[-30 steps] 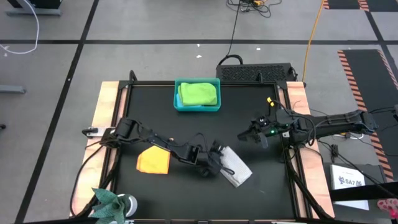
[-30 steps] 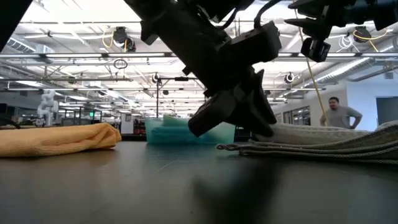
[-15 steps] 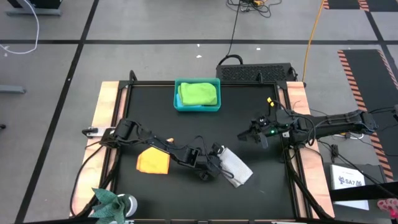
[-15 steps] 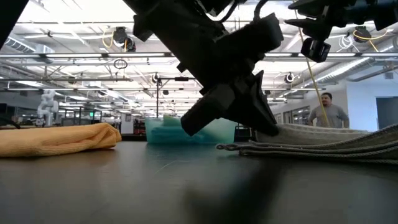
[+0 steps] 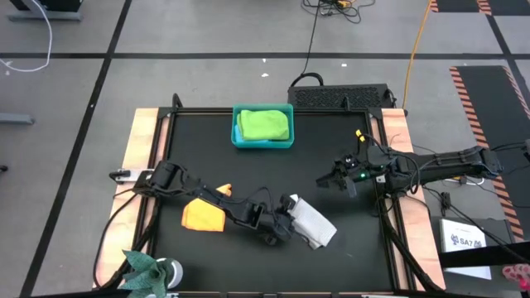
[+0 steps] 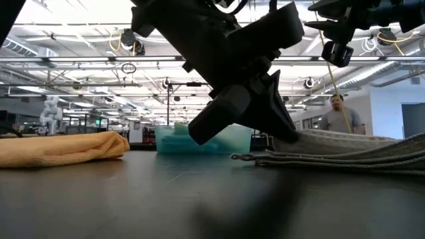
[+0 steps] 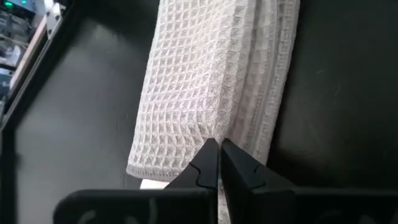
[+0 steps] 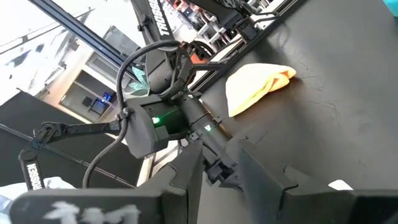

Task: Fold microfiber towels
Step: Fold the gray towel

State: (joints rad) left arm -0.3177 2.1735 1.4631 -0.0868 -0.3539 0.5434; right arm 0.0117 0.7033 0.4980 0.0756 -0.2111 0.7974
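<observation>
The light grey towel (image 5: 315, 223) lies folded into a narrow strip on the black table (image 5: 331, 141), toward the near edge and right of centre in the high view. In the left wrist view its waffle weave (image 7: 205, 81) shows clearly, with stitched hems stacked in layers along one long side. In the low view the same layers (image 6: 345, 156) lie flat and low on the table top.

The left gripper (image 7: 217, 155) sits at the towel's near-left end, its two dark fingers pressed together with a pinch of the grey fabric between their tips.

Just left of it, under the left arm, lies the orange-yellow towel (image 5: 203, 213), folded into a soft bundle with one corner sticking up. The lime green towel (image 5: 263, 124) rests folded inside the teal plastic bin (image 5: 235, 139) at the far side of the table.

The right gripper (image 5: 341, 180) hovers above the table's right side, well apart from the grey towel, its fingers (image 8: 189, 171) standing partly apart with nothing between them.

A person (image 6: 337, 119) stands in the room beyond the table.
</observation>
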